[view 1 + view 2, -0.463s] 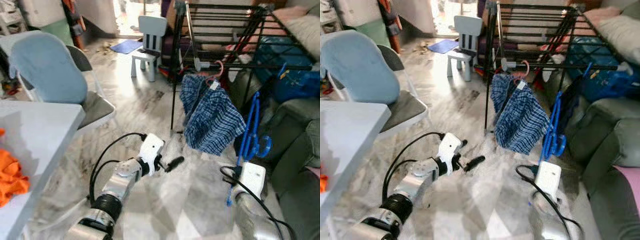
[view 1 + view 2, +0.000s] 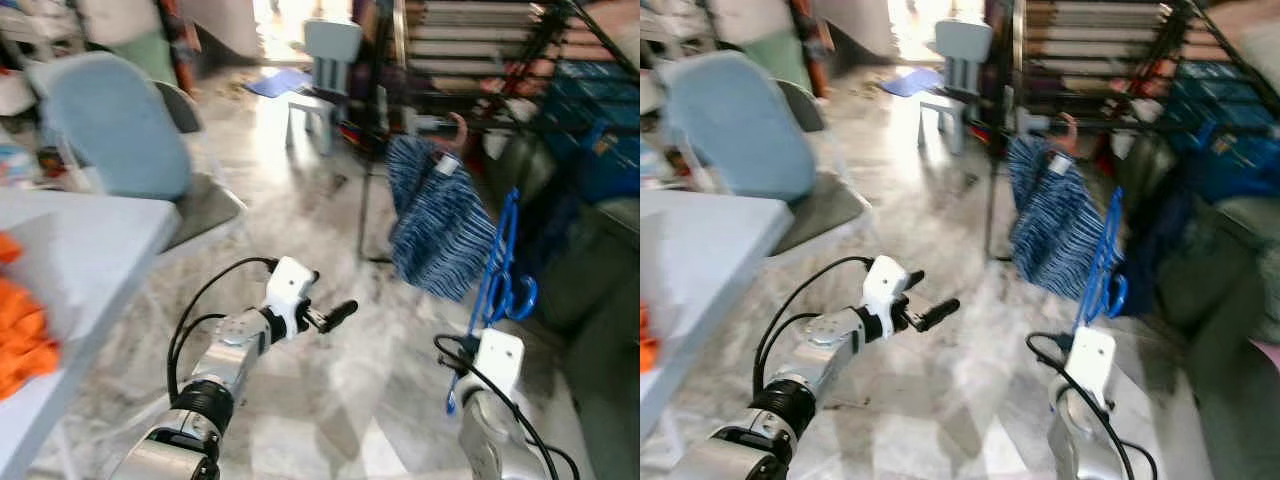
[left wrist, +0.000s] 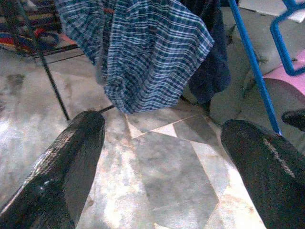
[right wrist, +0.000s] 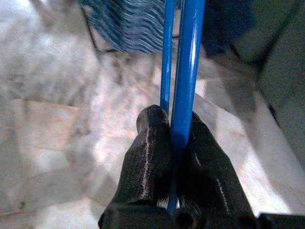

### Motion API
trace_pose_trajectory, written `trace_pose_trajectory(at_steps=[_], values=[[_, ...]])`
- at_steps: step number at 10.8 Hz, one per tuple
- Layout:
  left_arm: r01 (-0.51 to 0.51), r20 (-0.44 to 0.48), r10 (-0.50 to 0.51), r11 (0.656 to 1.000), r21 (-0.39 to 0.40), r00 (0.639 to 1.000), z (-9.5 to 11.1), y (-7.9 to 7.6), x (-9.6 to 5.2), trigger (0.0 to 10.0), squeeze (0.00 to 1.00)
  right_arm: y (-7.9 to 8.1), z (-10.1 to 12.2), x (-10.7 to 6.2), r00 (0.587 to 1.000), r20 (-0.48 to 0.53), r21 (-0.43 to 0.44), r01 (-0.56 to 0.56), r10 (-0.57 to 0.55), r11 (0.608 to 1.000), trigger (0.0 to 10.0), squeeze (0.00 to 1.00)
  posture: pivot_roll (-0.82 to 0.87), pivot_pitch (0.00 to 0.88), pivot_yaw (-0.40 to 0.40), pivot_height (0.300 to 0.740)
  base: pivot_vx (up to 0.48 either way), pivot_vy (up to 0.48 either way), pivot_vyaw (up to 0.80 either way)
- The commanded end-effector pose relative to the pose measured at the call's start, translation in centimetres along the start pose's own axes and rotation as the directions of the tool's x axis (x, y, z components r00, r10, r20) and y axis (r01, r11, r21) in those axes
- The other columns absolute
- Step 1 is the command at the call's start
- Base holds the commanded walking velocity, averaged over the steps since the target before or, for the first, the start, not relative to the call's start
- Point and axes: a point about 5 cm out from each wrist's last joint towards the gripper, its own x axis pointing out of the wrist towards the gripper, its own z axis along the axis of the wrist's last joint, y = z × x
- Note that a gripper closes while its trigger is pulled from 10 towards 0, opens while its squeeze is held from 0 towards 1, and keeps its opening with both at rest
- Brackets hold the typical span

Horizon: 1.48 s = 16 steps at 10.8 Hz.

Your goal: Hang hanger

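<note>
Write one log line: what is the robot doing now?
right hand: shut on blue hanger | left hand: open, empty | drying rack: ahead

Grey-white marbled tile floor (image 2: 330,250) carries a small pale-blue plastic child's chair (image 2: 325,62), a black metal drying rack (image 2: 470,60), and a blue-backed grey-seated chair (image 2: 125,140).

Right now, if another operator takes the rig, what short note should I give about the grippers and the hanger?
Right gripper: fingers shut on the blue hanger, held upright near the sofa.
Left gripper: open, holds nothing, extended over the floor.
Drying rack: ahead, with a plaid garment already hanging on it.
Done: hanger is in hand.
Left: reach the rack and hook the hanger on a bar.
</note>
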Motion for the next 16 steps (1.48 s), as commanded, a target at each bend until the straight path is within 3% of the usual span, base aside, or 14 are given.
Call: trace_pose_trajectory(at_steps=[1,3,7,13,16], values=[[0.021,-0.007,-0.021,1.0,-0.014,1.0,-0.4,-0.5,0.1,10.0,0.0,-0.4,0.0,0.0,1.0,-0.003,0.002,0.013,-0.013,1.0,10.0,0.0,0.07,0.0,-0.022,0.74,0.319,0.0,-0.8],[0.031,-0.014,-0.031,0.999,-0.021,0.999,-0.8,-0.8,0.1,10.0,0.0,-1.0,0.0,-0.2,1.0,-0.011,-0.013,0.014,-0.015,1.0,10.0,0.0,0.06,0.0,-0.034,0.74,0.319,0.0,-0.8],[0.016,-0.01,-0.017,0.997,-0.072,1.0,-1.2,-1.4,0.4,10.0,0.0,-1.7,-0.1,-0.3,0.987,-0.095,-0.109,-0.137,0.127,0.984,10.0,0.0,0.04,0.0,-0.054,0.74,0.337,0.0,-0.15],[0.03,-0.011,-0.031,0.996,-0.083,0.999,-1.6,-2.0,0.4,10.0,0.0,-0.9,-0.9,-1.3,0.938,-0.2,-0.195,-0.321,0.283,0.927,10.0,0.0,0.03,0.0,-0.048,0.74,0.344,0.329,0.0],[0.043,-0.015,-0.044,0.996,-0.077,0.999,-1.7,-2.3,0.5,10.0,0.0,-1.6,-0.5,-1.3,0.951,-0.177,-0.208,-0.286,0.252,0.935,10.0,0.0,0.03,0.0,-0.046,0.74,0.385,0.11,0.0]])
